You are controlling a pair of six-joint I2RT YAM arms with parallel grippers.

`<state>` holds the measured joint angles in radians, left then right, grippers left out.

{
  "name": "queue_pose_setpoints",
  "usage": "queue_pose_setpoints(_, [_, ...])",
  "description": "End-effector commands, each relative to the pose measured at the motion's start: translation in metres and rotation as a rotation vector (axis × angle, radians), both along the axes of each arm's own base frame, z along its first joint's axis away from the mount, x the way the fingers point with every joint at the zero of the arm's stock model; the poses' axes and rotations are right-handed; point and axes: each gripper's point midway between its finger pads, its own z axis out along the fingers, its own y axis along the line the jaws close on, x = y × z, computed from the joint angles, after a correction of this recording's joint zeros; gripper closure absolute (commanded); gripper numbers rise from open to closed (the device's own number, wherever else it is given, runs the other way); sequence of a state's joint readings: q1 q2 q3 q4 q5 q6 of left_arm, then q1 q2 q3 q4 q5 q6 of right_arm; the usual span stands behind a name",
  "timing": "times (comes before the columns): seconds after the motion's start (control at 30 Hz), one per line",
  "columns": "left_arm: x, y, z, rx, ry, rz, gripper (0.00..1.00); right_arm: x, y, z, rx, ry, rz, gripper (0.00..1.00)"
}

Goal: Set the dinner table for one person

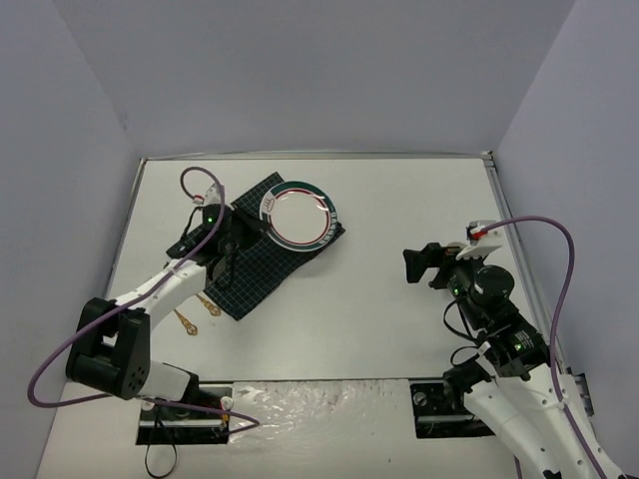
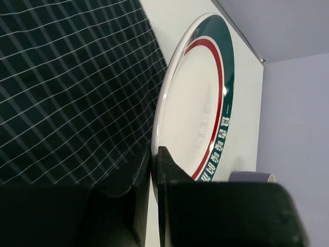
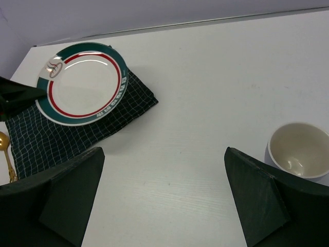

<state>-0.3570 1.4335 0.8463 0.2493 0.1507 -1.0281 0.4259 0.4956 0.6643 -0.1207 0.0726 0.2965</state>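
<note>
A white plate (image 1: 298, 215) with a green and red rim is held up over the far end of a dark green checked cloth (image 1: 250, 274) at the left of the white dinner table (image 1: 399, 200). My left gripper (image 1: 248, 224) is shut on the plate's near-left rim; in the left wrist view its fingertips (image 2: 163, 159) pinch the rim of the plate (image 2: 195, 103) beside the cloth (image 2: 67, 87). My right gripper (image 1: 423, 263) is open and empty above bare table at the right, far from the plate (image 3: 82, 82). It also shows in the right wrist view (image 3: 163, 152).
Two gold cutlery pieces (image 1: 186, 320) (image 1: 209, 304) lie on the table left of the cloth's near end. A cream bowl (image 3: 300, 149) stands at the right of the right wrist view. Grey walls enclose the table on three sides.
</note>
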Motion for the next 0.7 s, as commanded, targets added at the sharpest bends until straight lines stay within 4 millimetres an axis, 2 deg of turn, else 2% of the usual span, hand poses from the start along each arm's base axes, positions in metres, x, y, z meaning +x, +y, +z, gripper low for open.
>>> queue_pose_setpoints(0.0, [-0.010,0.027,0.031,-0.055,-0.112,-0.021,1.00,0.009,0.010,0.031,0.029,-0.090,0.034,0.00])
queue_pose_setpoints(0.17, [-0.013,0.081,0.022,-0.060,-0.116,0.073,1.00,0.011,0.014,0.027,0.019,-0.083,0.056,0.00])
queue_pose_setpoints(0.3, [-0.012,0.107,0.010,-0.091,-0.118,0.128,1.00,0.011,0.016,0.024,0.010,-0.077,0.066,0.00])
queue_pose_setpoints(0.37, [-0.006,0.128,0.006,-0.104,-0.129,0.182,1.00,0.012,0.016,0.021,0.005,-0.071,0.067,0.00])
queue_pose_setpoints(0.53, [0.004,0.129,0.001,-0.118,-0.148,0.167,1.00,0.012,0.020,0.014,-0.008,-0.054,0.091,0.00])
queue_pose_setpoints(0.67, [0.007,0.129,-0.012,-0.133,-0.133,0.161,1.00,0.012,0.023,0.012,-0.010,-0.049,0.106,0.00])
